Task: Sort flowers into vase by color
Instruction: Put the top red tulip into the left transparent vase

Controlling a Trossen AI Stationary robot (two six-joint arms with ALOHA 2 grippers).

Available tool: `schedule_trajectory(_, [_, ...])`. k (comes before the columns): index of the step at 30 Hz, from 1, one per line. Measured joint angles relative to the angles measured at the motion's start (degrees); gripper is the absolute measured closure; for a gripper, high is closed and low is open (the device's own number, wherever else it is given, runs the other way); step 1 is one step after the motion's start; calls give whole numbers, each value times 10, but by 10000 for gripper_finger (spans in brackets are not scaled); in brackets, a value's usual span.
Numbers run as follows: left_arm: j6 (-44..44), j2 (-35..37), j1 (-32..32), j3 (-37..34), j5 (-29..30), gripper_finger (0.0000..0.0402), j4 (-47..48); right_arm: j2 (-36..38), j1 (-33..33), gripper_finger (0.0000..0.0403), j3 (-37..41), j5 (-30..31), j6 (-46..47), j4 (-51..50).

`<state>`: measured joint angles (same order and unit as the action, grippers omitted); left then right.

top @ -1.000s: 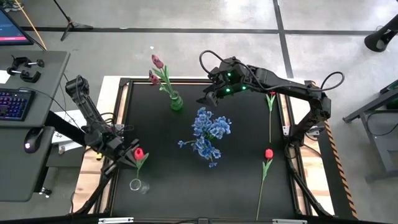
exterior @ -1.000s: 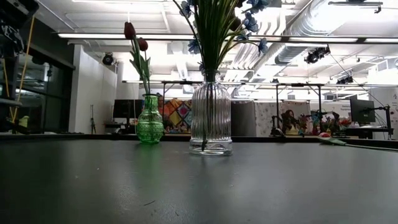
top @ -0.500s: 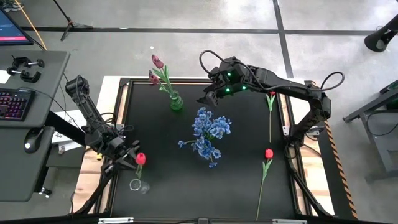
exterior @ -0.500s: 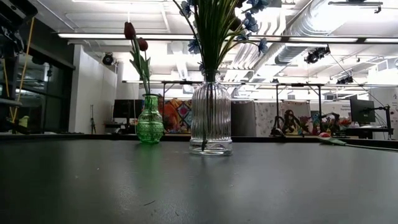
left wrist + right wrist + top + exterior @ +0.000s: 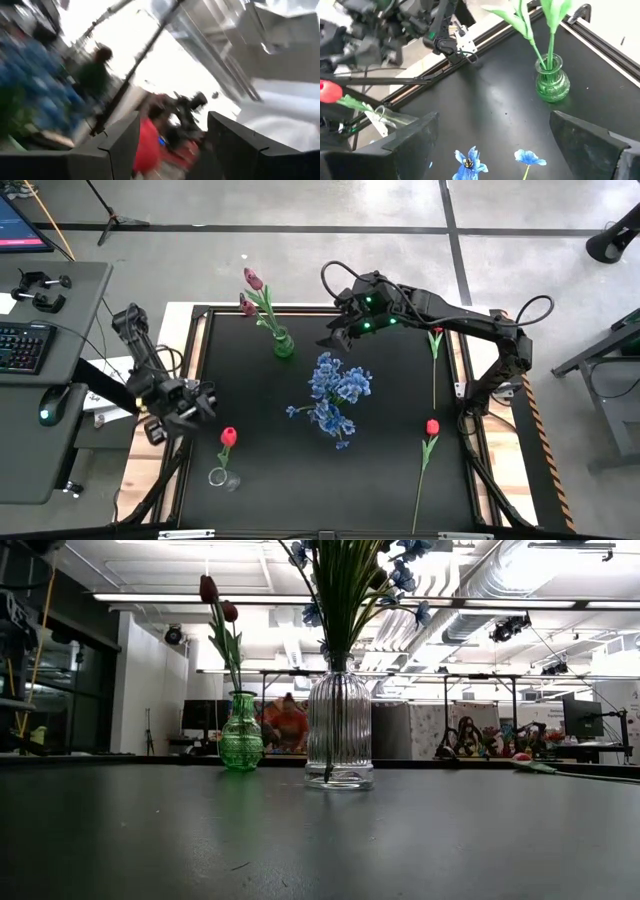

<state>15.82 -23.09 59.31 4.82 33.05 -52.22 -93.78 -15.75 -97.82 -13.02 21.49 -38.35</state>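
Note:
A red tulip (image 5: 228, 437) stands tilted with its stem in a small clear vase (image 5: 219, 477) at the near left; it also shows in the right wrist view (image 5: 330, 91). My left gripper (image 5: 198, 402) is open and empty, just left of that tulip (image 5: 147, 147). Blue blossoms (image 5: 336, 393) fill a ribbed clear vase (image 5: 338, 730) at the centre. Maroon tulips (image 5: 252, 280) stand in a green vase (image 5: 283, 343). My right gripper (image 5: 337, 336) is open and empty, hovering between the green vase (image 5: 552, 82) and the blue blossoms.
Two red tulips lie flat on the table's right side, one near (image 5: 431, 427) and one farther back (image 5: 435, 338). A raised black frame (image 5: 200, 315) rims the table. A person in orange (image 5: 288, 720) shows in the room behind the vases.
My left gripper has let go of the red tulip and drawn back toward the table's left and far edges. The tulip stays in the small clear vase, its head now a little nearer the near edge.

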Motion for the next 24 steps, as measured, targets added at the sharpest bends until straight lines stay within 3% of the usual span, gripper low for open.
schedule_trajectory(5, [-153, 66, 0, 21, 120, 181, -9, 0, 0, 37, 0, -9, -33, -2])
schedule_trajectory(9, [-286, 85, -16, 85, 237, 181, -7, 11, -3, 37, 0, -9, -63, -9])
schedule_trajectory(13, [-342, 84, -38, 166, 282, 182, 47, 31, -18, 37, 0, -6, -86, -39])
schedule_trajectory(17, [-294, 77, -55, 244, 339, 182, 191, 58, -47, 37, 0, 1, -96, -87])
schedule_trajectory(24, [-70, 66, -93, 294, 349, 182, 393, 82, -103, 37, 0, 42, -101, -187])
